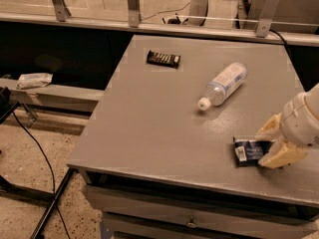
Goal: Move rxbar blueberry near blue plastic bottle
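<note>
The rxbar blueberry (pixel 247 151), a dark navy wrapper with a white patch, lies flat near the table's front right. My gripper (pixel 262 148) comes in from the right at table height. Its two pale fingers (pixel 280 156) stand either side of the bar's right end, closed on the wrapper. The bar's right end is hidden behind the fingers. The blue plastic bottle (pixel 225 84), clear with a white cap and a pale blue label, lies on its side further back, cap pointing to the front left.
A dark brown bar with pale lettering (pixel 163 59) lies at the back left of the grey table (pixel 149 128). A metal rail with posts (pixel 132 4) runs behind the table. A lower ledge (pixel 55 94) and floor cables are at left.
</note>
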### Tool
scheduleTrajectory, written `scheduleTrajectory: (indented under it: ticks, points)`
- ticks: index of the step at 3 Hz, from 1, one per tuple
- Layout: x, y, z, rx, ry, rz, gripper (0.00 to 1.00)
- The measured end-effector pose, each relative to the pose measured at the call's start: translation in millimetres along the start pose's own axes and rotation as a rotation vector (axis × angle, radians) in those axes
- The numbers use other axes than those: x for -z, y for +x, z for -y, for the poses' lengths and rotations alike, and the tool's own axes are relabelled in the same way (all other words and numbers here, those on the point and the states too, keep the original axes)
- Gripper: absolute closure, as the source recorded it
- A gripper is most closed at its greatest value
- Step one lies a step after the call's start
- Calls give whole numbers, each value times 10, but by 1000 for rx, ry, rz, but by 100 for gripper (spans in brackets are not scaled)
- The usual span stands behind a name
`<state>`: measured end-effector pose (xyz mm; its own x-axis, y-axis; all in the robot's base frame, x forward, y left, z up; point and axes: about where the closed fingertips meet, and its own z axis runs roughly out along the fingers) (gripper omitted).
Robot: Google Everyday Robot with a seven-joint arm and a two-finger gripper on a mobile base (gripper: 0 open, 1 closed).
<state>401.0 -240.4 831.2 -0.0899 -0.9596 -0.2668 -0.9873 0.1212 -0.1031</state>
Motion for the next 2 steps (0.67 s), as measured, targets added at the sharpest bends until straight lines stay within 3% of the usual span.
scheduleTrajectory:
  ticks: [2]
  points:
    - [658,-256,413,-52,125,88,100]
